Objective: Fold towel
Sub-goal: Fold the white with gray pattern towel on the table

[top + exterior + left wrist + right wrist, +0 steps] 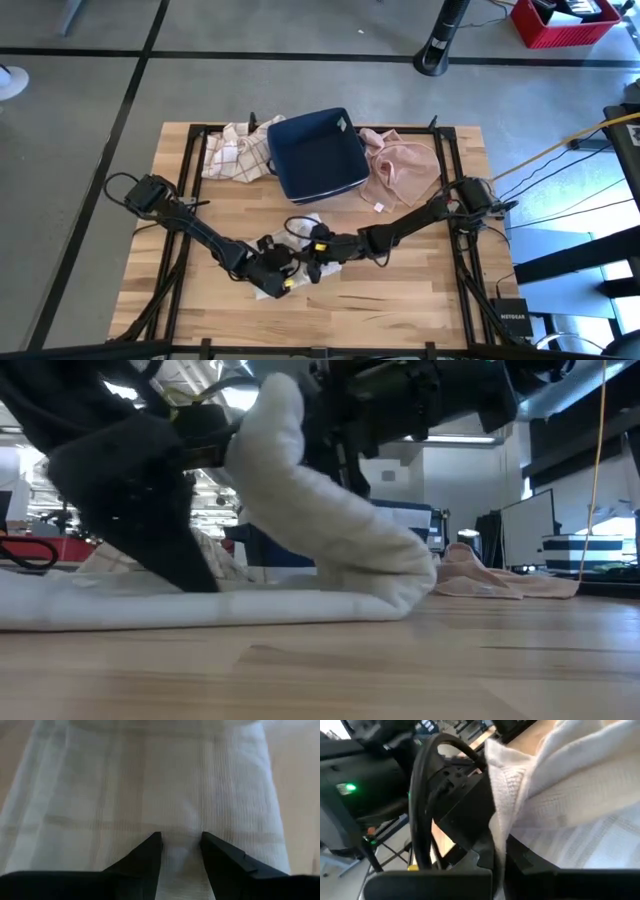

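Observation:
The white towel (330, 510) lies near the table's front middle. One part rests flat on the wood (150, 610), and the other part is lifted and bends back over it from a fold (410, 585). My right gripper (499, 870) is shut on the raised edge, above the flat part. My left gripper (181, 851) slants down onto the flat part with its fingers apart and cloth showing between them. In the high view the two grippers, left (275, 280) and right (318, 250), meet over the towel (305, 222). My left gripper's two fingertips (155, 845) come down on the towel's flat layer (150, 795), slanting from above and from the table's left. The cloth lies on the table under them; whether they pinch any of it I cannot tell. My right gripper pinches the towel's raised edge (497, 827) between its two fingers, coming nearly level from the table's right. The cloth hangs from that edge (270, 405) down to the fold on the table, slack.
A dark blue bin (315, 150) stands at the table's far middle, with a plaid cloth (235, 152) to its left and a pink cloth (400, 170) to its right. Bare wood (400, 300) lies toward the near right.

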Robot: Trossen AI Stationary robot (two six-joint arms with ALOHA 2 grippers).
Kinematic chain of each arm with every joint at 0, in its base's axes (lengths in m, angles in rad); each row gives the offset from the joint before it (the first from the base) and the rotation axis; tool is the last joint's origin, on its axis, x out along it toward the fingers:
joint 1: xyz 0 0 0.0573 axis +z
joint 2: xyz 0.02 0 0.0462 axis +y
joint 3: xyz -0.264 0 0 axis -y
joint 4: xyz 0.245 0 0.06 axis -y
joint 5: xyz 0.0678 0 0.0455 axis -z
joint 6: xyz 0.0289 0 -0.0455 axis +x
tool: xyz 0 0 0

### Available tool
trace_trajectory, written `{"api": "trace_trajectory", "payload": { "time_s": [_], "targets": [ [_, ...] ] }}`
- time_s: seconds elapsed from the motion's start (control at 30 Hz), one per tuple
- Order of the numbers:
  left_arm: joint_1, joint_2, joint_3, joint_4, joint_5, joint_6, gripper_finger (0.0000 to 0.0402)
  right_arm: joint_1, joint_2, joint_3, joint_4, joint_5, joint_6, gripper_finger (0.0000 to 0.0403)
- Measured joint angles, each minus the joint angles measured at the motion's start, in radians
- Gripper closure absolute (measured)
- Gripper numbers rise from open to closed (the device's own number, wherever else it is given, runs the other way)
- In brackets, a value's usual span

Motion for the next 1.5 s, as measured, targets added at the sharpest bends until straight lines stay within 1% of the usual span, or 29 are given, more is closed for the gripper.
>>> {"api": "trace_trajectory", "payload": {
  "time_s": [0.03,0.1,0.13,0.2,0.27,0.4,0.6,0.7,0.83,1.03,1.2,1.3,1.4,1.5],
  "targets": [
    [-0.002,-0.009,0.013,-0.038,0.036,-0.003,0.0269,0.0,0.006,0.011,-0.006,-0.009,-0.003,0.0391],
    [-0.008,-0.045,0.053,-0.129,0.157,-0.004,0.0269,0.002,0.007,0.024,-0.022,-0.024,-0.005,0.0391],
    [-0.016,-0.067,0.076,-0.175,0.184,-0.008,0.0269,0.003,0.006,0.028,-0.02,-0.025,-0.006,0.0391],
    [-0.043,-0.12,0.116,-0.254,0.183,-0.053,0.0269,0.0,0.007,0.028,-0.027,-0.025,-0.007,0.0391],
    [-0.083,-0.162,0.121,-0.333,0.169,-0.099,0.0269,-0.002,0.009,0.027,-0.04,-0.024,-0.007,0.0391],
    [-0.184,-0.178,0.117,-0.429,0.166,-0.259,0.0269,-0.013,0.008,0.027,-0.063,-0.037,-0.007,0.0391],
    [-0.323,-0.115,0.055,-0.432,0.159,-0.487,0.0269,-0.018,0.008,0.027,-0.047,-0.042,-0.003,0.0391],
    [-0.358,-0.073,0.035,-0.425,0.142,-0.55,0.0269,-0.017,0.025,0.043,-0.025,-0.046,0.02,0.0391],
    [-0.357,-0.041,0.024,-0.404,0.081,-0.575,0.0269,-0.016,0.09,0.116,-0.035,-0.1,0.022,0.0391],
    [-0.352,-0.033,0.021,-0.395,-0.01,-0.568,0.0269,-0.016,0.179,0.252,-0.04,-0.113,0.021,0.0391],
    [-0.346,-0.03,0.018,-0.371,-0.047,-0.546,0.0269,-0.016,0.238,0.339,-0.049,-0.13,0.02,0.0391],
    [-0.337,-0.03,0.028,-0.368,-0.034,-0.509,0.0269,-0.016,0.259,0.359,-0.069,-0.13,0.02,0.0391],
    [-0.333,-0.058,0.065,-0.42,0.046,-0.473,0.0269,-0.017,0.267,0.359,-0.091,-0.13,0.021,0.0391],
    [-0.354,-0.111,0.111,-0.468,0.048,-0.469,0.0269,-0.017,0.267,0.359,-0.111,-0.122,0.02,0.0391]
  ]
}}
